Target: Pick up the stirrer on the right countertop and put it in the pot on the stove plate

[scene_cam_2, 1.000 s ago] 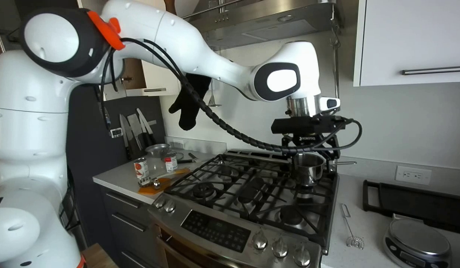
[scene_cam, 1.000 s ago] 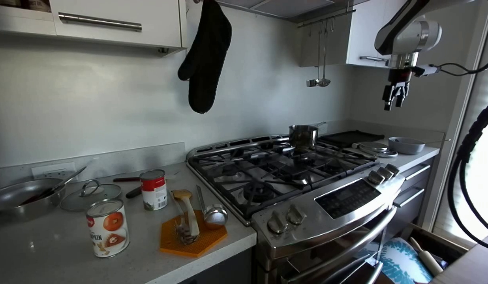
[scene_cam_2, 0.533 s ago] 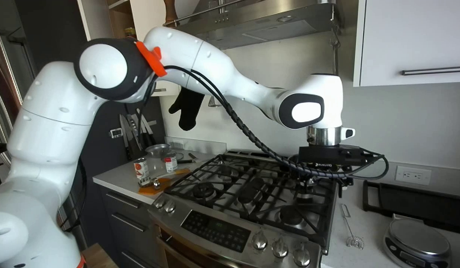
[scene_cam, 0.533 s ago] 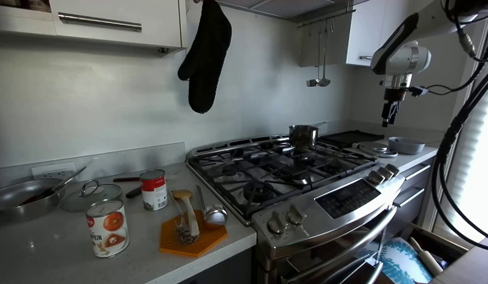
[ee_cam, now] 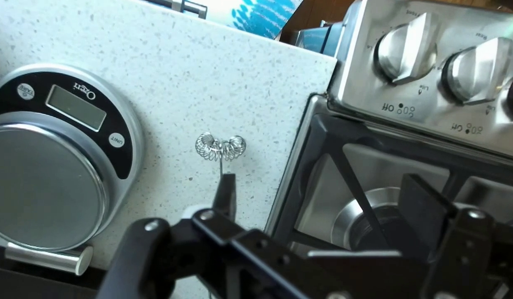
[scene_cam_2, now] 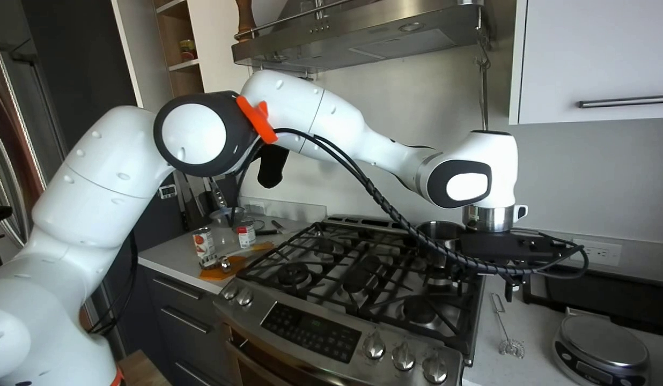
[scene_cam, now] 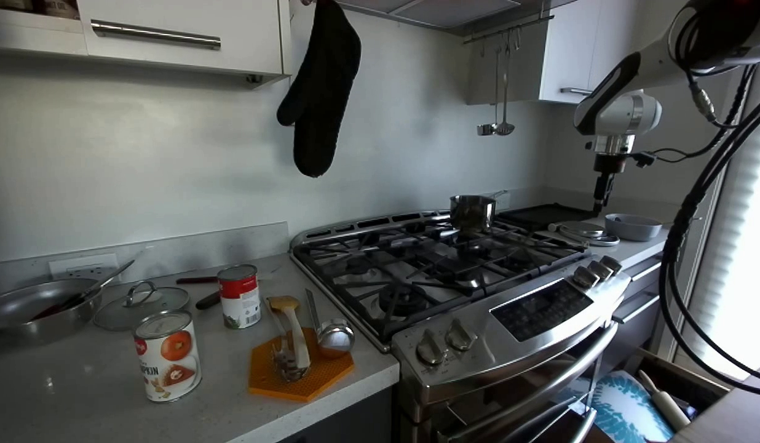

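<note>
The stirrer, a thin wire tool with a coiled head, lies on the pale right countertop [scene_cam_2: 530,327] beside the stove; its head [scene_cam_2: 512,348] also shows in the wrist view [ee_cam: 220,147], with the handle hidden behind a finger. The small steel pot [scene_cam: 472,213] stands on a rear burner of the stove plate [scene_cam_2: 358,273]; in an exterior view the pot [scene_cam_2: 441,230] is partly behind the arm's cable. My gripper [ee_cam: 318,178] is open and empty, raised above the stove's edge. In the wrist view one finger overlaps the stirrer's shaft and the other a burner. The gripper [scene_cam_2: 484,292] points down.
A round kitchen scale [ee_cam: 45,187] sits beside the stirrer. A black griddle tray [scene_cam_2: 605,295] lies behind it, and a grey bowl [scene_cam: 632,226] stands near. The range hood [scene_cam_2: 363,43] and a wall cabinet [scene_cam_2: 594,59] hang above. Cans [scene_cam: 168,357] stand on the far counter.
The arm has come down and moved past the pot toward the right countertop. The gripper's fingers stay apart. The stirrer and pot have not moved.
</note>
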